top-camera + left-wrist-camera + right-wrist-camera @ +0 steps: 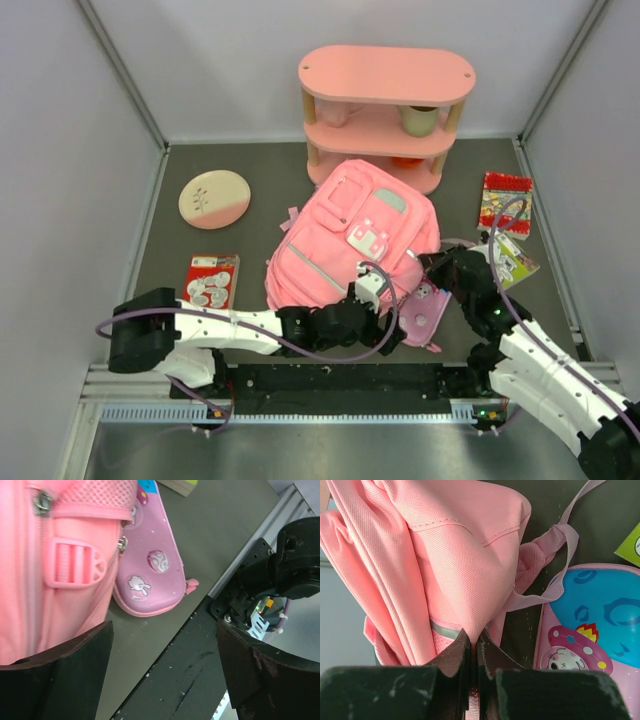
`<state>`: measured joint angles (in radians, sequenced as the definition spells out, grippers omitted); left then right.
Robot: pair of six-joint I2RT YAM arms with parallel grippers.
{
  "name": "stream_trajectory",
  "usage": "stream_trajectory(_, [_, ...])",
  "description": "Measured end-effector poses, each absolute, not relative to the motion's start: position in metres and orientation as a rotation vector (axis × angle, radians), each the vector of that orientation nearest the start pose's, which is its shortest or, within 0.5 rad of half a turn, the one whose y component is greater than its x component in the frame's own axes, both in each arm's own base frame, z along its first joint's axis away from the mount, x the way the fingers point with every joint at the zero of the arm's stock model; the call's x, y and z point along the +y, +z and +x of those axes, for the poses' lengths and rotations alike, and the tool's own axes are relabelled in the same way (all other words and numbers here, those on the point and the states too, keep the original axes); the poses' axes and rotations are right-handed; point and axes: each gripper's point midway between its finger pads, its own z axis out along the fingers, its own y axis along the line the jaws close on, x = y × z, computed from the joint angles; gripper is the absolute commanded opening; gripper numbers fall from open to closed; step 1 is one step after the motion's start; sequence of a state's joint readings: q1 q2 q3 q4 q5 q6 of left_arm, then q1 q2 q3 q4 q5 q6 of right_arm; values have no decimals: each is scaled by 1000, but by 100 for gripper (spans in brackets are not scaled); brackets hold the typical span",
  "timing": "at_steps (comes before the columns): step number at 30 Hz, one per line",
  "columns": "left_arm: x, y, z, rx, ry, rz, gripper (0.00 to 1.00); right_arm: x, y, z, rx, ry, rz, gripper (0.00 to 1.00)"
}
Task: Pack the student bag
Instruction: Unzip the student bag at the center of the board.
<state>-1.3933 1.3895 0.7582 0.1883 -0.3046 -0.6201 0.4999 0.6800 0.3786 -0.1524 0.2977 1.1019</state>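
Note:
The student bag (350, 240) is a large pink backpack lying in the middle of the table, front pockets up. My right gripper (437, 268) is at its right edge. In the right wrist view the gripper (476, 647) is shut on a fold of the bag's pink fabric (450, 550). My left gripper (372, 292) is at the bag's near right corner. The left wrist view shows it (165, 675) open wide, with only table and rail between its fingers. Its left finger (65, 680) is beside the bag's side (45, 570).
A purple-pink pencil case (425, 315) lies by the bag's near right corner, between the arms. A pink three-tier shelf (385, 110) holding a cup (420, 120) stands behind. A round pink-cream disc (214, 198), a red packet (211, 281), a red book (505, 200) and a green booklet (517, 262) lie around.

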Motion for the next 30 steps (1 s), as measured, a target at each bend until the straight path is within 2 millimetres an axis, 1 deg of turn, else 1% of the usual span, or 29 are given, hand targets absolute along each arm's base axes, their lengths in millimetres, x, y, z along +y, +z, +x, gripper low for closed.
stream_trajectory(5, [-419, 128, 93, 2069, -1034, 619, 88, 125, 139, 253, 1932, 730, 777, 0])
stream_trajectory(7, [-424, 125, 92, 2070, -1052, 614, 89, 126, 140, 252, 1932, 741, 769, 0])
stream_trajectory(10, [-427, 115, 93, 2090, -1048, 592, 92, 127, 142, 248, 1937, 755, 754, 0])
stream_trajectory(14, [-417, 100, 99, 2114, -1007, 543, 94, 126, 144, 241, 1944, 764, 740, 0])
stream_trajectory(18, [-410, 94, 104, 2126, -1011, 505, 95, 124, 144, 234, 1955, 769, 733, 0])
stream_trajectory(23, [-394, 99, 121, 2116, -1028, 440, 95, 123, 145, 227, 1954, 790, 728, 0])
stream_trajectory(27, [-383, 104, 139, 2103, -1012, 395, 95, 122, 138, 224, 1962, 789, 736, 0])
stream_trajectory(30, [-380, 104, 140, 2104, -1013, 418, 94, 121, 132, 222, 1977, 779, 740, 0])
